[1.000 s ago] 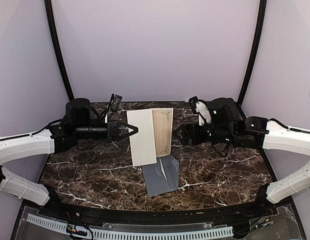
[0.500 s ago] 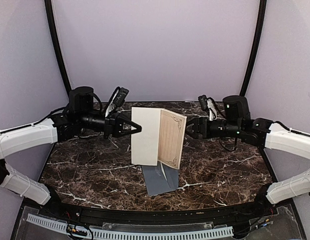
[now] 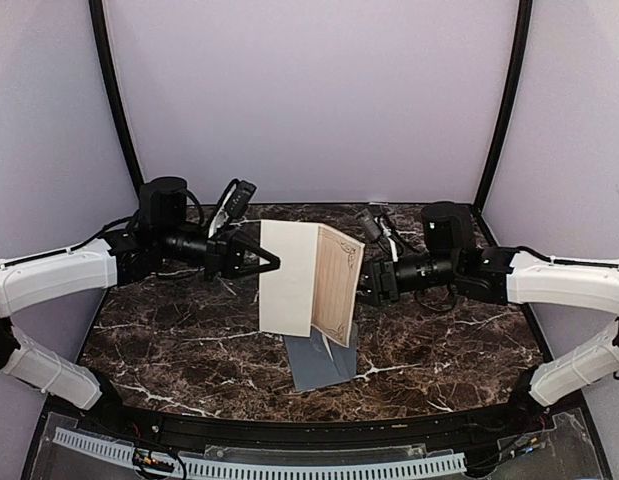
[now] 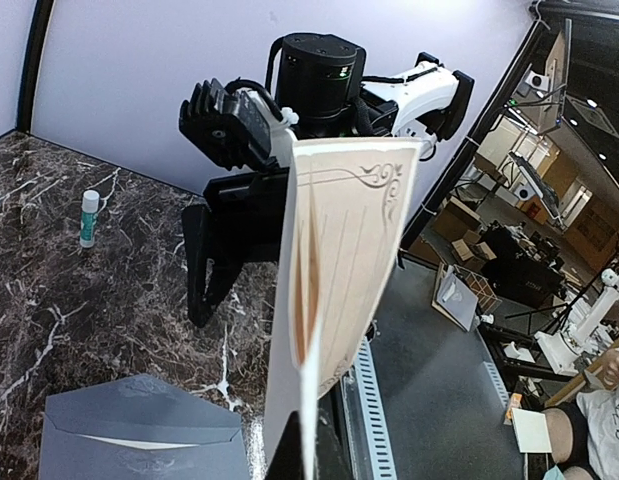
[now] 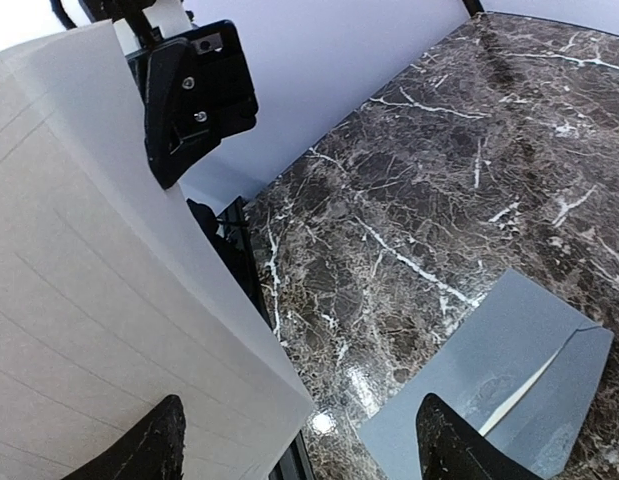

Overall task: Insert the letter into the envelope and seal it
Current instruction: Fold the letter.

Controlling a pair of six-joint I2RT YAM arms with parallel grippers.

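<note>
The dark marble surface [image 3: 179,340] carries only two small things, because the action is up in the air over its middle. There is the letter [image 3: 294,285], standing upright above the surface and half folded like an open book. Its blank cream panel is on the left and its lined, bordered panel angles off to the right. My read is that it is lifted so both arms can get at its edges and press the crease shut, which it needs before it will fit.

Below it, on the near side, the envelope [image 3: 324,362] lies flat and grey on the surface, apart from both arms. It looks parked there as the target for later, with a pale slit showing at its mouth in the wrist views. Nothing is in it, so both insertion and sealing remain.

Now the left end effector [image 3: 273,262]: jaws pinched tight on the letter's left edge, carrying the sheet on its own. That grip is why the paper stands instead of flopping.

Across from it, the right end effector [image 3: 365,284] sits at the letter's right edge with its jaws wide, and it holds nothing. Its own camera shows the paper's lower corner in the gap between the fingers [image 5: 154,445], so it seems lined up to take that free panel.

Smallest of all, a glue stick [image 4: 89,218] stands upright at the far side, well clear, presumably waiting for the flap.
</note>
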